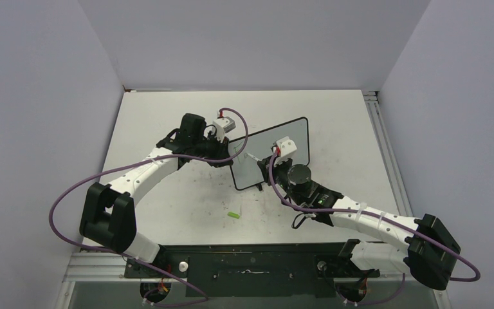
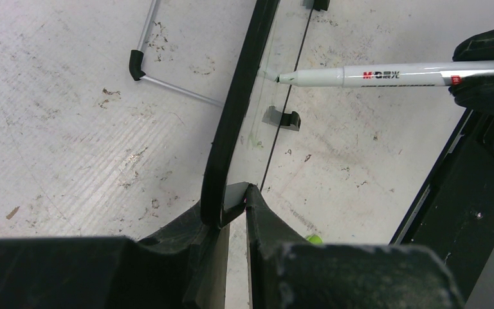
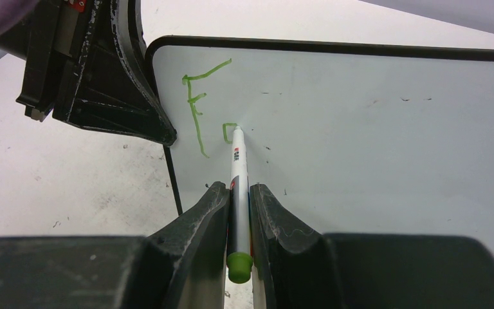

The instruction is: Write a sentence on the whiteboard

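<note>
"Top external, left side: is my left pincer point(image 1: 226, 151) gripping?"
"Yes, it's pinching the board point(image 3: 373, 129) by its left edge, upright on the desk point(image 1: 167, 193)."
"And the sentence point(image 3: 199, 106)?"
"A green 'F' and part of a second letter, top left. Your right pincer point(image 3: 238, 193) clamps the marker point(image 3: 237, 161), tip touching."
"I'd press lightly, in short strokes, with the left grip firm."
"Containers?"
"None visible. A green bit point(image 1: 233, 214), maybe the cap, lies loose."
</note>
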You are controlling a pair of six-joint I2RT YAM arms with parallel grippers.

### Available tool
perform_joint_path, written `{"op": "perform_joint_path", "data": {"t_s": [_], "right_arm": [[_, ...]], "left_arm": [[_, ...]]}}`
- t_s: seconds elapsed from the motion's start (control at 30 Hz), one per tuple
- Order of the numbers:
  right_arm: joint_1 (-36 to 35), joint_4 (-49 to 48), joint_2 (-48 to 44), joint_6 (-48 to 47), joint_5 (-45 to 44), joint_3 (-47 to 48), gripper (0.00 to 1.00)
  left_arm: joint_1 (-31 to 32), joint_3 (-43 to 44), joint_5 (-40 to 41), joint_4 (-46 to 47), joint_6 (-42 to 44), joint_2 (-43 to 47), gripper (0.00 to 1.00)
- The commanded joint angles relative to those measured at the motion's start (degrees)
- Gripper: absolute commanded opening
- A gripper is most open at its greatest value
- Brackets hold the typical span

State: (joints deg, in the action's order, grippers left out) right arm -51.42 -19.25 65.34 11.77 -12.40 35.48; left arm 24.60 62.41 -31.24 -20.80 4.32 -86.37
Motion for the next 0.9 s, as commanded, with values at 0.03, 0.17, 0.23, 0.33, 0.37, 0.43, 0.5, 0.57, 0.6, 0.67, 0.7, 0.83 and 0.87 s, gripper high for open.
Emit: {"op": "perform_joint_path", "data": {"t_s": [0.03,0.17,0.23,0.33,0.37,0.43,0.5,0.57,0.6,0.67,0.7,0.83,0.87], "right_arm": [[0.49,-2.65,-0.17,-0.83,-2.72,2.33,0.05],[0.38,-2.32,0.16,-0.46,-2.78,1.75,0.05],[0.29,-1.95,0.14,-0.14,-2.74,1.37,0.05],[0.03,-1.39,-0.07,0.38,-2.87,0.64,0.05],[-0.03,-1.21,-0.12,0.56,-2.97,0.42,0.05],[-0.17,-0.83,-0.17,0.93,-3.16,0.04,0.05],[-0.26,-0.55,-0.28,1.28,-3.27,-0.28,0.05],[-0.43,-0.25,-0.28,1.64,-3.42,-0.62,0.05],[-0.5,-0.03,-0.28,1.74,-3.45,-0.67,0.05],[-0.8,0.28,-0.33,1.93,-3.72,-0.9,0.05],[-0.98,0.45,-0.38,1.98,-3.97,-1.07,0.05],[-1.39,1.18,-0.4,2.16,-4.54,-1.44,0.05],[-1.48,1.33,-0.45,2.18,-4.74,-1.5,0.05]], "left_arm": [[-0.08,1.75,3.19,-1.48,3.07,0.93,0.0],[-0.08,1.79,3.21,-1.51,3.07,0.95,0.0],[-0.08,1.75,3.21,-1.54,3.07,0.94,0.0],[-0.08,1.75,3.21,-1.53,3.07,0.94,0.0],[-0.08,1.75,3.22,-1.46,3.07,0.94,0.0],[-0.08,1.75,3.21,-1.56,3.06,1.0,0.0],[-0.08,1.75,3.21,-1.56,3.07,0.98,0.0],[-0.08,1.75,3.23,-1.53,3.07,0.97,0.0],[-0.08,1.73,3.21,-1.55,3.07,0.99,0.0],[-0.08,1.75,3.26,-1.53,3.07,1.01,0.0],[-0.08,1.71,3.28,-1.56,3.07,1.01,0.0],[-0.06,1.66,3.3,-1.59,3.07,1.03,0.0],[-0.08,1.67,3.3,-1.55,3.07,1.04,0.0]]}}
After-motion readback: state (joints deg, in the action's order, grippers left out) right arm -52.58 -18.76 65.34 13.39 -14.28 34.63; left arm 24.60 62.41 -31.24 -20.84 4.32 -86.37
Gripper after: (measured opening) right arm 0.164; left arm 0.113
